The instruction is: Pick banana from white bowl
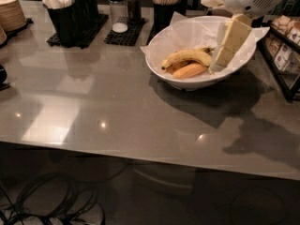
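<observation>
The banana lies in the white bowl near the far right corner of the desk. Its long axis runs parallel to the far edge, with the dark stem to the right. An orange fruit touches its near side. The gripper hangs inside the bowl, just right of the banana; its state cannot be told. The desk is grey and glossy. Black holders line the far edge.

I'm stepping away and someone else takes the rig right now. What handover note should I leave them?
Gripper: reaching down into the white bowl, tips just right of the banana.
Banana: lying in the bowl on the paper lining, beside an orange fruit, not lifted.
Done: gripper brought to the bowl.
Left: grasp the banana and lift it out.
</observation>
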Robot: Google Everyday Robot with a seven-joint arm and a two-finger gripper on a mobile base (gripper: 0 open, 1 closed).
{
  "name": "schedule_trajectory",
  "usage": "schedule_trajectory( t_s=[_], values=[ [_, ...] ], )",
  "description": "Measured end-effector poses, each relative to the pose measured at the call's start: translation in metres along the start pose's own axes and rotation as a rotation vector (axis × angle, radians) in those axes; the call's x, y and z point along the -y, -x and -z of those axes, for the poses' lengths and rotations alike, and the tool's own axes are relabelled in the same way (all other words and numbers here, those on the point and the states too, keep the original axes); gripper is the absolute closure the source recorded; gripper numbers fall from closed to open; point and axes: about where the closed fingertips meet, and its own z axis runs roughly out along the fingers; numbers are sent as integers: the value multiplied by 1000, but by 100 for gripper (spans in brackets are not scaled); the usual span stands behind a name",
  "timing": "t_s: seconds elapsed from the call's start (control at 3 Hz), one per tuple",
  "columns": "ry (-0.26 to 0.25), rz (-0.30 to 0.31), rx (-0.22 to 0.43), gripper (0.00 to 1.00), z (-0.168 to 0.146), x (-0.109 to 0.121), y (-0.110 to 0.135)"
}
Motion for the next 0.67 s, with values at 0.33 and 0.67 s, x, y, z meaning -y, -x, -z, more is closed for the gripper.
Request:
schedule_trajectory(
  t_s=[0.33, 0.67],
  values=[
    [-19, 4, 14, 0, 3, 7, 5],
    [-21, 0, 20, 0, 2, 7, 4]
  ],
)
